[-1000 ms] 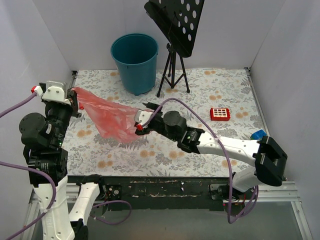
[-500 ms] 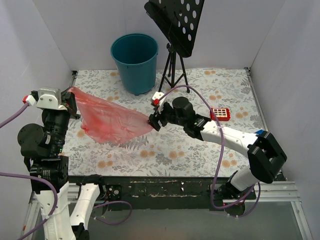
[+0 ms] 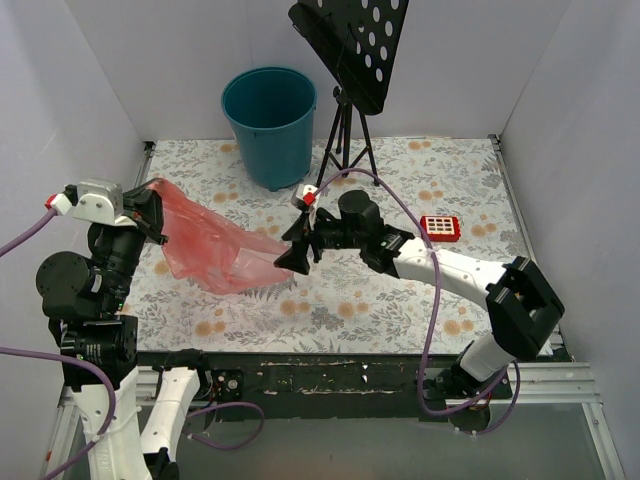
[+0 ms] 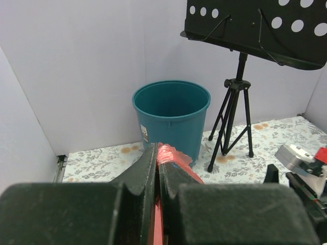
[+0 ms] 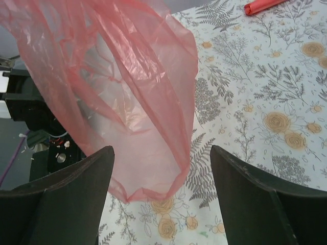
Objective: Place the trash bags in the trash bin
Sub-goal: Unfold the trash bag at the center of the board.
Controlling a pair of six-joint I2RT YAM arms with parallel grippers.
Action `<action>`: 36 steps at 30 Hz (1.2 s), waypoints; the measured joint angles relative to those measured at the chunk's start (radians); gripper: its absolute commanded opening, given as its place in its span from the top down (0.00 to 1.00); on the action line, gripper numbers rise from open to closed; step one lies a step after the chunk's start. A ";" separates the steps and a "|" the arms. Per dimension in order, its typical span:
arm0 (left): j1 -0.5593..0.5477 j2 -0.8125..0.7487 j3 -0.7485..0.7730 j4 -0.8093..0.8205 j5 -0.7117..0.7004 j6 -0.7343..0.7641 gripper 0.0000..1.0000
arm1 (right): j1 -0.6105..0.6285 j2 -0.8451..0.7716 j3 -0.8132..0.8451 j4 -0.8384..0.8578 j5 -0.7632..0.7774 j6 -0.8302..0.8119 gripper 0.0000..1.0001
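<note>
My left gripper is clamped tight on one edge of the red trash bag, holding it up off the floral table. My right gripper is spread wide at the bag's loose far end, gripping nothing. The teal trash bin stands upright at the back, apart from the bag.

Both arms are built of smooth white shells joined by bulky, rounded black joint housings. The left arm is at the left of the overhead view, the right arm at the lower right. A lilac cable loops along the right one, and another trails off the left edge. Each wrist carries a white block with a small red tab. The left claw has matte black tapered fingers; the right claw has broad black wedge-shaped ones.
</note>
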 measured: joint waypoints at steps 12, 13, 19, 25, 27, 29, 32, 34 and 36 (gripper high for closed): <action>0.000 0.014 -0.003 -0.005 -0.016 0.016 1.00 | -0.006 0.162 0.056 -0.001 -0.022 0.022 0.99; 0.000 0.010 -0.011 -0.018 -0.021 0.035 1.00 | -0.008 0.153 0.054 -0.015 -0.014 -0.001 0.99; 0.000 0.008 -0.098 -0.242 0.037 0.174 1.00 | -0.016 -0.005 0.052 -0.191 0.235 -0.192 0.99; -0.001 0.060 -0.179 -0.381 0.124 0.192 1.00 | -0.016 -0.024 0.230 -0.321 0.496 -0.337 0.99; -0.001 0.113 -0.187 -0.397 0.036 0.156 1.00 | -0.016 -0.024 0.259 -0.379 0.547 -0.354 0.99; -0.001 0.206 -0.187 -0.414 -0.091 0.097 1.00 | -0.016 -0.024 0.288 -0.474 0.582 -0.357 0.99; 0.003 0.352 -0.199 -0.441 -0.225 0.037 1.00 | -0.016 -0.018 0.350 -0.629 0.602 -0.349 0.99; 0.003 0.401 -0.217 -0.464 -0.296 0.008 1.00 | -0.016 0.007 0.423 -0.727 0.604 -0.340 0.99; 0.003 0.405 -0.223 -0.487 -0.333 -0.005 1.00 | -0.016 0.047 0.509 -0.809 0.603 -0.336 0.99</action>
